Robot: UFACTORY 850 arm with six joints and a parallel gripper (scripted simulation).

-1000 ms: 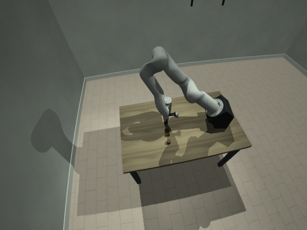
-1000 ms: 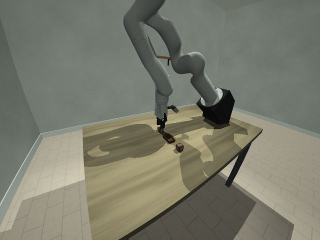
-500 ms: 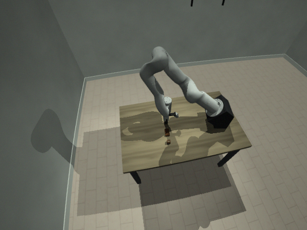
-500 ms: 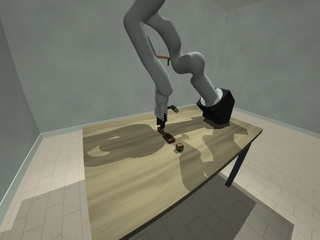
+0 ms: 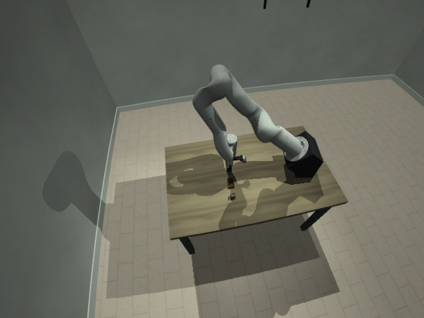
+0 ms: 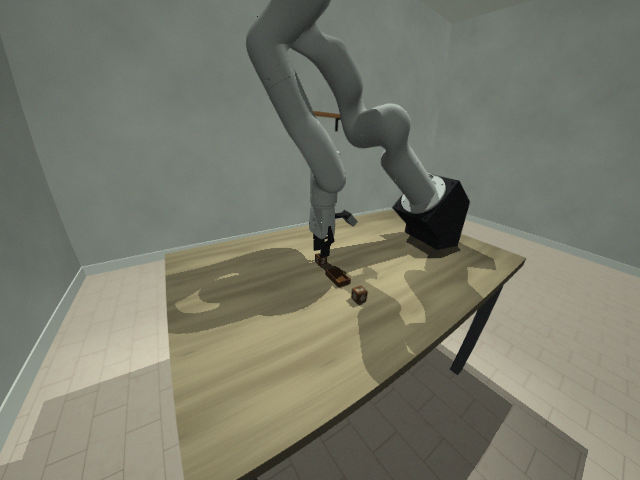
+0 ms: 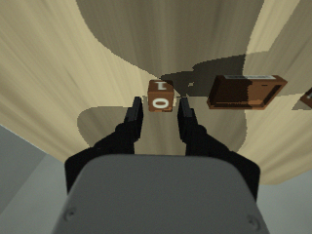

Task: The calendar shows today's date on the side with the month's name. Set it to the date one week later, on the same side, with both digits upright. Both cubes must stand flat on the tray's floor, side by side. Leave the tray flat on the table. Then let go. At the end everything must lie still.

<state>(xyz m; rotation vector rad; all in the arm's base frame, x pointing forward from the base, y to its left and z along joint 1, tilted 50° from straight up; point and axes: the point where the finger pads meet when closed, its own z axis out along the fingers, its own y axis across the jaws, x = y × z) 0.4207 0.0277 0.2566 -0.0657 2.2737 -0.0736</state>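
Observation:
A small brown cube [image 7: 161,96] stands on the table, showing a white 0 on the face towards the wrist camera and a 1 on the face beyond it. My gripper [image 7: 160,106] is open and low over the table, with one finger on each side of this cube and a gap on both sides. It also shows in the exterior and top views [image 6: 322,253] [image 5: 230,169]. The brown tray [image 7: 246,92] lies empty just right of the cube, also in the exterior view [image 6: 337,275]. A second cube [image 6: 359,294] stands on the table beyond the tray, away from the gripper.
The arm's black base [image 6: 433,217] stands at the middle of the table's right edge. The arm's shadow covers the tabletop around the tray.

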